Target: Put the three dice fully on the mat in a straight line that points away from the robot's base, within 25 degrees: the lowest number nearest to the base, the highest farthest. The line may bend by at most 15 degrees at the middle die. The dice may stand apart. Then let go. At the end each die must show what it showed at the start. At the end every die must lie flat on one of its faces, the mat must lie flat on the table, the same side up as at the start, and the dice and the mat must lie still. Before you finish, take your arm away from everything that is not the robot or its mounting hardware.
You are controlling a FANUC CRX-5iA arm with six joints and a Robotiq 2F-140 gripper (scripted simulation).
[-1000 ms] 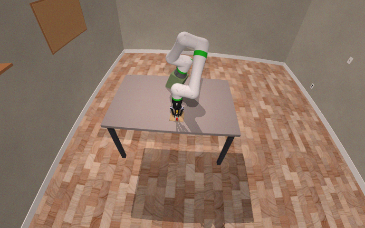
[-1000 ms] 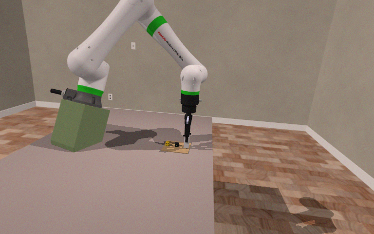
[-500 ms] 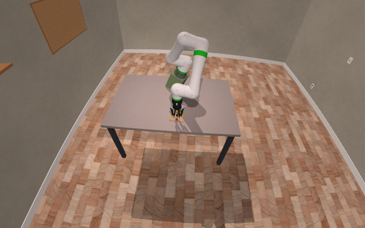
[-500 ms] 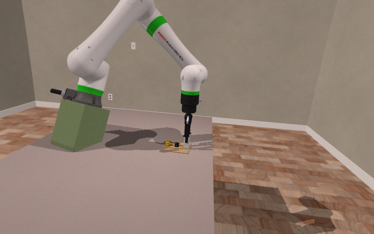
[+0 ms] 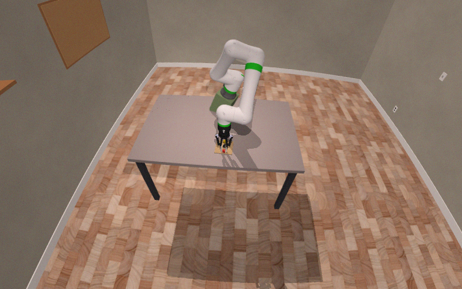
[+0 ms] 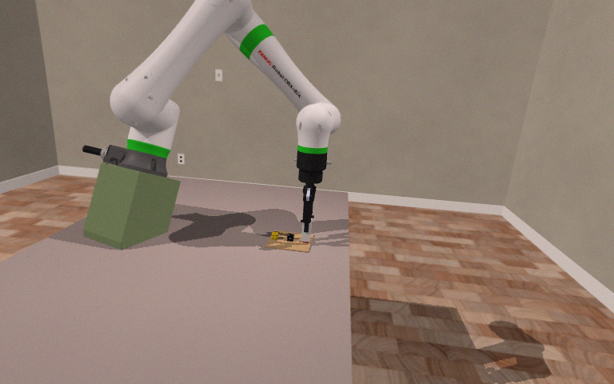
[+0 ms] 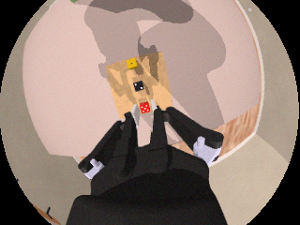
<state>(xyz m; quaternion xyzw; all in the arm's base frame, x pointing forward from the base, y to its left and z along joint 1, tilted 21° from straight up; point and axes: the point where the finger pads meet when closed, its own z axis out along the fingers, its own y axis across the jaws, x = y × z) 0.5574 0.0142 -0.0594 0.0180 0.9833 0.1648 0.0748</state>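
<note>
Top view: a grey rectangular tabletop (image 5: 176, 132) on dark legs stands on patchwork parquet between plain walls. Exterior view: a tan wooden mat (image 6: 289, 242) lies flat near the right edge, carrying a yellow die (image 6: 275, 234) nearest the green base block (image 6: 129, 204), then a black die (image 6: 289, 236). Wrist view: the fingers stand slightly parted around the red die (image 7: 145, 108), farthest out.

Three dice (image 7: 144, 108), apparently, one mat (image 7: 119, 90), one table (image 5: 176, 125).
</note>
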